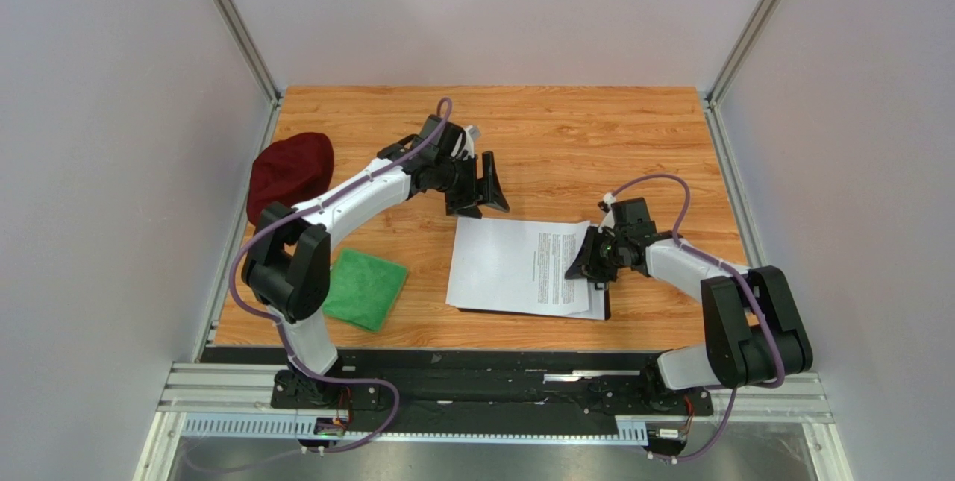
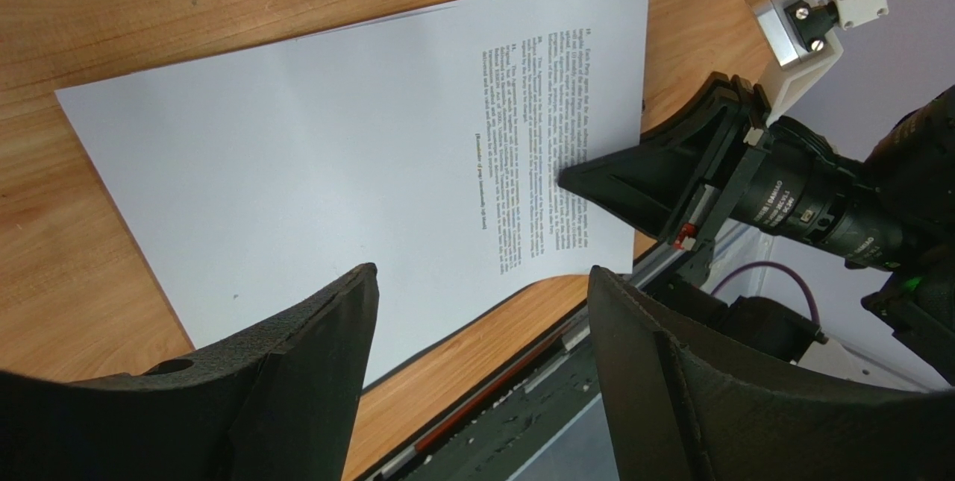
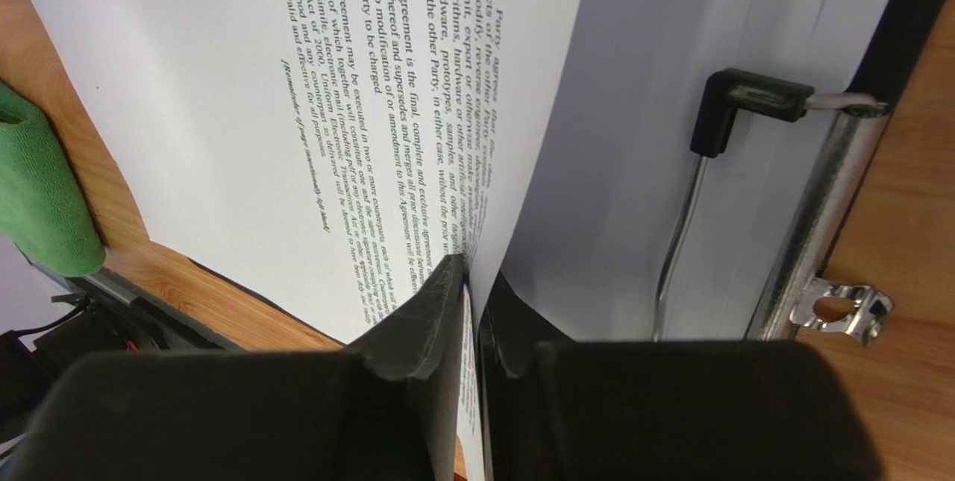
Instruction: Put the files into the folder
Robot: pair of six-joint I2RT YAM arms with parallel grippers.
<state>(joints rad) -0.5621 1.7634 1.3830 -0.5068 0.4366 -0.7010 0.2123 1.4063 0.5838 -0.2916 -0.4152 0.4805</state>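
Table (image 1: 628, 134) of light wood grain, viewed from above, with both arms reaching in from its 6 o'clock edge. The folder (image 1: 536, 313) is black and lies flat toward 5 o'clock of the table's centre. It is almost wholly covered; only a thin dark margin shows along its near and right sides. On it lie the files (image 1: 504, 263), a loose stack of white sheets, the top one carrying a block of black print toward its 3 o'clock side. A dark red hat (image 1: 289, 171) sits at 9 o'clock near the table's left edge. A green cloth (image 1: 365, 289) lies at 7 o'clock, well apart from the stack. The left gripper (image 1: 490, 184) hangs at 12 o'clock of the stack's far left corner, clear of the paper, its jaws spread wide with nothing between them. The right gripper (image 1: 585, 261) meets the stack at its 3 o'clock edge; the right wrist view shows its fingers (image 3: 432, 313) pinched together on the raised edge of the upper sheets. Beneath that raised edge, a metal clip bar (image 3: 824, 190) — with a black-capped wire arm — runs just inside the folder's black border.
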